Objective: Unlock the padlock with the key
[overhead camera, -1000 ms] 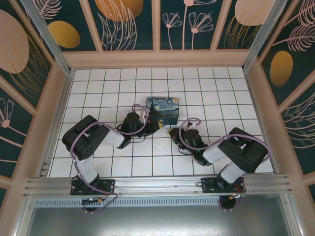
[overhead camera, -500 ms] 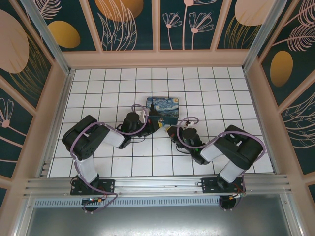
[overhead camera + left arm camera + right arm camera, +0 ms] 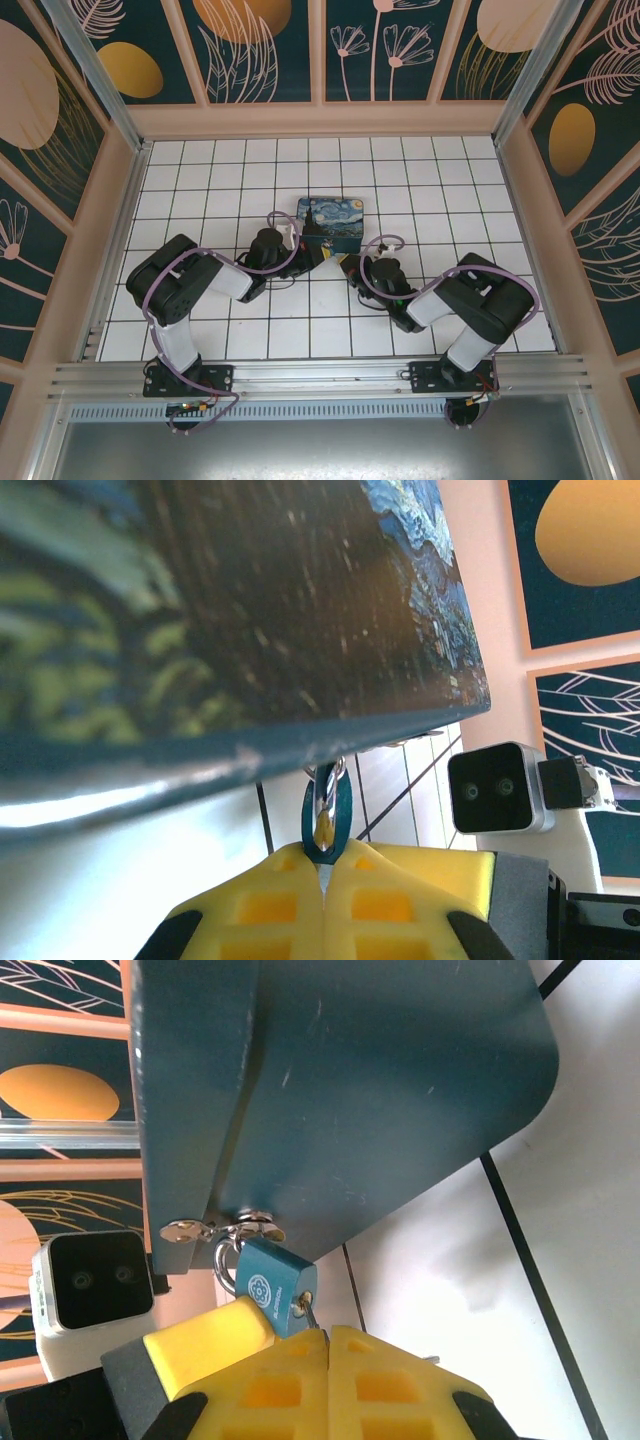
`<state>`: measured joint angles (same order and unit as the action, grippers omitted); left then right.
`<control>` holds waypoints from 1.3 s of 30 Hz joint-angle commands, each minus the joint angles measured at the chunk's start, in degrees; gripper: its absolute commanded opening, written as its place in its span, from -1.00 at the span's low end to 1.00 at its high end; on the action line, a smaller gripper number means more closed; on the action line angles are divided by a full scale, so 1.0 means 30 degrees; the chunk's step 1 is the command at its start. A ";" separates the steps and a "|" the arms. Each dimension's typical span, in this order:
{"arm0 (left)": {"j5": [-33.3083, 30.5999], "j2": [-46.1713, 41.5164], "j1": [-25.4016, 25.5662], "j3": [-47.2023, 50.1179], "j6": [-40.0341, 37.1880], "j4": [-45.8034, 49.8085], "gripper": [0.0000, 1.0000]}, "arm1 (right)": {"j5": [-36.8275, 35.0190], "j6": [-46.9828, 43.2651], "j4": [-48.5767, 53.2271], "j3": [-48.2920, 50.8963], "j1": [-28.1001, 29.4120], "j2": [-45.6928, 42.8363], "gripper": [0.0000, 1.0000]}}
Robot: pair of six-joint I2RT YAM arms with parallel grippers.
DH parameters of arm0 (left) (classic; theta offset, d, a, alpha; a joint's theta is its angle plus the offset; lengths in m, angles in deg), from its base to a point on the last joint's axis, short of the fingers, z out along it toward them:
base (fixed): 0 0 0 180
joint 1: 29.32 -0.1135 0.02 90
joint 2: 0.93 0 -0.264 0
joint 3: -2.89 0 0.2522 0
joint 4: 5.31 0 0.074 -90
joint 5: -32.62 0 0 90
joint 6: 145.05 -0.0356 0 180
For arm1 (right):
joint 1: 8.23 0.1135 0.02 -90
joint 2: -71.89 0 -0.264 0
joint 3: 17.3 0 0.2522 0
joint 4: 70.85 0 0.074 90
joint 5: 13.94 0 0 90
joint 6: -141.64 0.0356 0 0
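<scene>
I found the right tool [image 3: 325, 1332] fully closed, its yellow fingertips pinching the key [image 3: 306, 1316]. In the right wrist view the key's long axis ran up and slightly left from the fingertip seam, and its tip entered the bottom face of the padlock [image 3: 268, 1284]. The padlock hung tilted, with its keyway end toward the right tool and its shackle [image 3: 221, 1260] end up and left. The shackle was looped through the hasp [image 3: 245, 1225] on the edge of the blue box [image 3: 380, 1090]. The left tool [image 3: 322, 860] was likewise closed, its tips close to the padlock's lower edge, which showed edge-on below the box. Both tools met just beside the near side of the box on the white tiled table [image 3: 300, 330].
</scene>
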<state>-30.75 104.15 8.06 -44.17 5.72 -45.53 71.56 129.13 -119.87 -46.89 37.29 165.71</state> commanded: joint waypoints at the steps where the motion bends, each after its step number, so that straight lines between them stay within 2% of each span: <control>1: 0.0585 -0.0367 -0.0069 -0.0062 0.0105 -0.1215 -1.00 | 0.0049 0.0038 -0.0537 -0.0551 -0.0200 0.0214 -1.00; 11: 0.0812 -0.0441 -0.0070 -0.0092 0.0819 -0.1524 -1.00 | 0.0351 -0.0299 -0.1328 -0.0885 -0.0224 0.0704 -1.00; 26: 0.1705 -0.0280 -0.0084 0.0108 0.5367 -0.4567 -1.00 | 0.0952 -0.1280 -0.5333 -0.0753 -0.0202 0.1791 -1.00; 35: 0.1718 -0.0294 -0.0068 -0.0053 0.5016 -0.3926 -1.00 | 0.1117 -0.1074 -0.6370 -0.1046 -0.0427 0.2256 -1.00; 39: 0.1712 -0.0261 -0.0068 -0.0178 0.4190 -0.3077 -1.00 | 0.2296 -0.1585 -0.5428 -0.1382 -0.0778 0.1774 -1.00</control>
<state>-30.88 104.15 6.67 -43.78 20.72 -53.20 74.89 126.45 -133.66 -48.18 35.56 171.96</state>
